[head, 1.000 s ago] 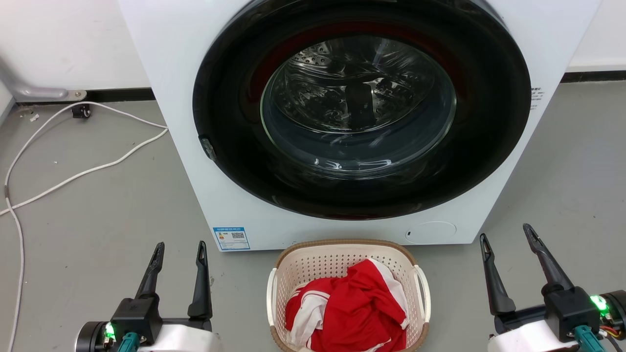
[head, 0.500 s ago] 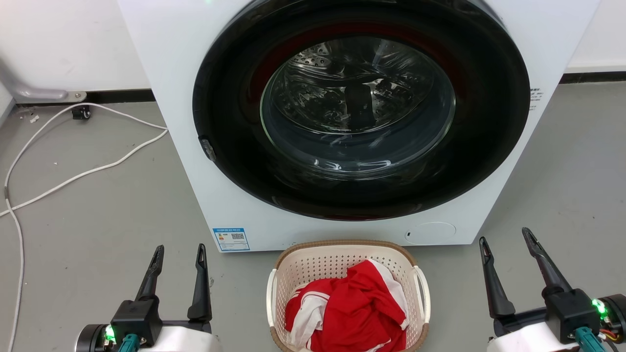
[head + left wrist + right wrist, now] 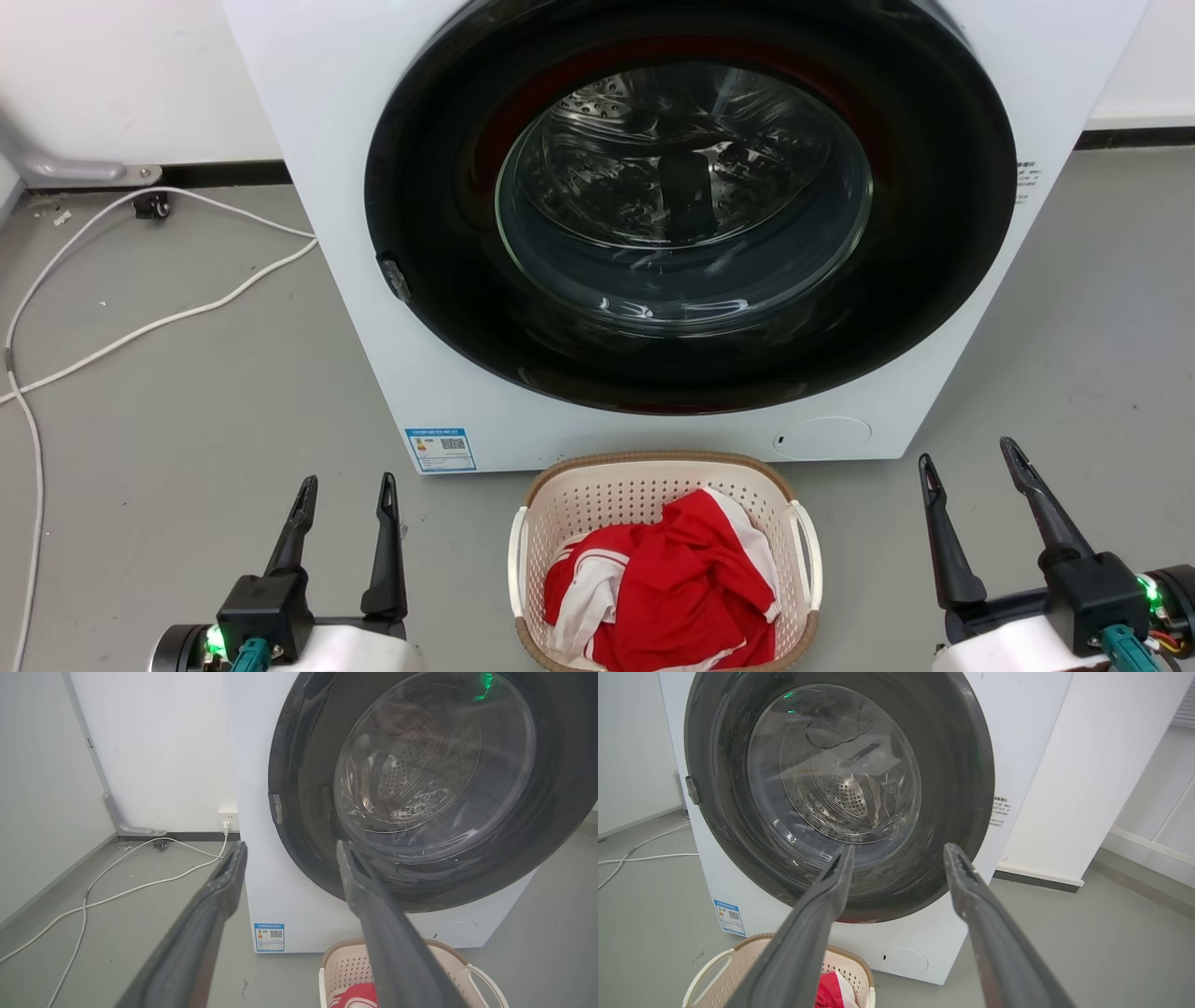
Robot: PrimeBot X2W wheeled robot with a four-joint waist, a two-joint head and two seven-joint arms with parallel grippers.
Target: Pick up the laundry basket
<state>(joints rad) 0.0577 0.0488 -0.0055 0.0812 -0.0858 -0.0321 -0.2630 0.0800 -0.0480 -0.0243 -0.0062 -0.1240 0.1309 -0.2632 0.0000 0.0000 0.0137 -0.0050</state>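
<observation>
Laundry room, white front-loading washer (image 3: 691, 233), bare grey floor (image 3: 187, 420); cable (image 3: 224, 299) plugged into wall socket (image 3: 227, 814)

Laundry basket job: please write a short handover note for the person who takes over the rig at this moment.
Laundry basket: on the floor in front of the washer, between the two grippers, with a red and white cloth inside.
Left gripper: open, empty, to the basket's left, not touching it.
Right gripper: open, empty, to its right, not touching it.
Done: nothing gripped, basket not lifted.
Left: probably bring the grippers to the white side handles, close, lift.
</observation>
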